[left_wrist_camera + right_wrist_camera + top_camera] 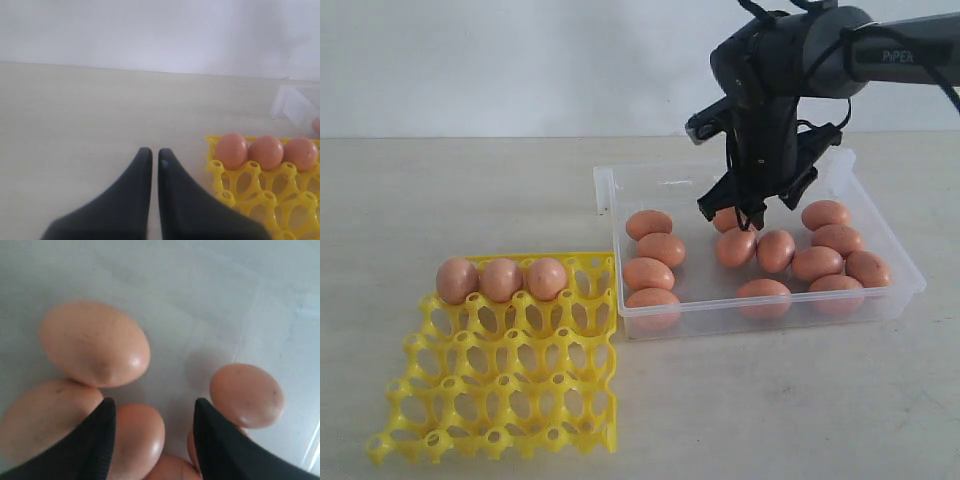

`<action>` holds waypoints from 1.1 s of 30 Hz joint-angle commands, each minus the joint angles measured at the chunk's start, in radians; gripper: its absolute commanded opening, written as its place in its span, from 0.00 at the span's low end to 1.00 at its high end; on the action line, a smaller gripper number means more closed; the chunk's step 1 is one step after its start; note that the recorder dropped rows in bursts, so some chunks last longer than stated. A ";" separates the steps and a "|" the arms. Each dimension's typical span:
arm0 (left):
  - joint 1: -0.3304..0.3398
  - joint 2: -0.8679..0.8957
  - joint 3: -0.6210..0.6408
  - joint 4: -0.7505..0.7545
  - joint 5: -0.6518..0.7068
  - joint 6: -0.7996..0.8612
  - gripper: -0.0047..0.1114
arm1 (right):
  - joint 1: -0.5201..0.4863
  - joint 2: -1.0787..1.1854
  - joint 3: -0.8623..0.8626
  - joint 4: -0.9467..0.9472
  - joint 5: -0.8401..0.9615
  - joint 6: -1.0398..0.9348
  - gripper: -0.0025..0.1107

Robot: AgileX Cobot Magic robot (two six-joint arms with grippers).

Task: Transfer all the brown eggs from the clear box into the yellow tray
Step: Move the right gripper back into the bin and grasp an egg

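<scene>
3 brown eggs in the yellow tray's far row, approx. a dozen left in the clear box, so early days. Right gripper over the box eggs, fingers spread, nothing pinched; left gripper beside tray, fingers pressed together, empty.

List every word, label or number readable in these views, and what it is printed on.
"PiPER": white lettering on the dark link of the right arm.
No text shows on the brown eggs, the clear box or the yellow tray.
</scene>
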 commanded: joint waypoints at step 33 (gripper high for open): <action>-0.006 -0.004 0.004 0.005 -0.007 0.000 0.08 | -0.005 0.093 -0.013 0.109 -0.152 -0.939 0.49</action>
